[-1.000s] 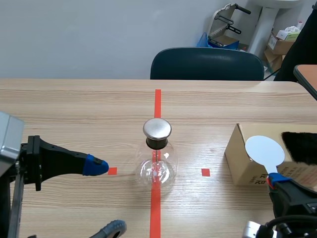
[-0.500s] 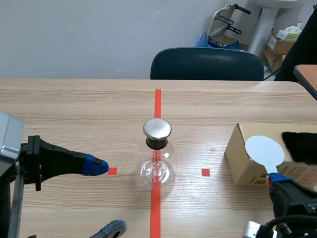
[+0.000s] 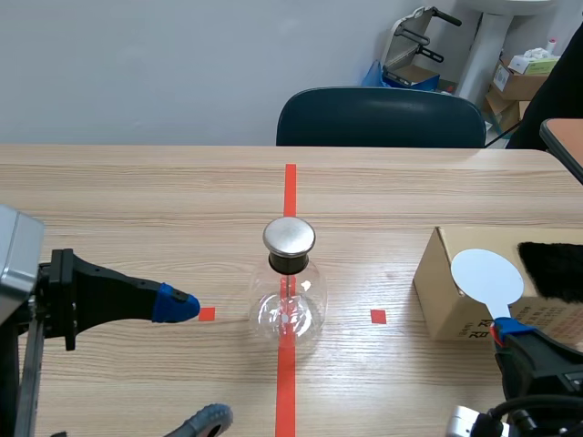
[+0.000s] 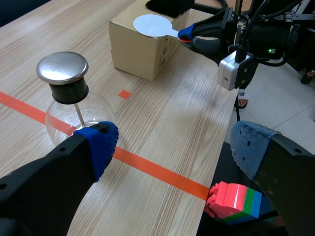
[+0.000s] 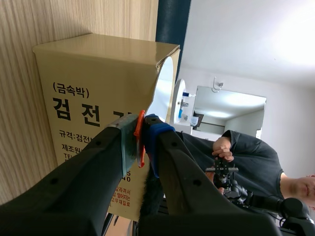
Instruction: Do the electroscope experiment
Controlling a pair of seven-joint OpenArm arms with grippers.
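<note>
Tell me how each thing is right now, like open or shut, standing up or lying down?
Electroscope flask: upright, metal cap on.
White paddle: gripped by its handle, disc by the box.
Right gripper: shut on that handle.
Left gripper: open, empty.
Cardboard box: sitting on the table.
Black fur: lying on the box.

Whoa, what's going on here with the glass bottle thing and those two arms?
Two robot arms are set up for an electroscope experiment. The right gripper is shut on a white paddle, holding it in front of a cardboard box with black fur on top. The electroscope, a glass flask with a metal cap, stands on the red tape line. The left gripper waits open beside it, holding nothing.
</note>
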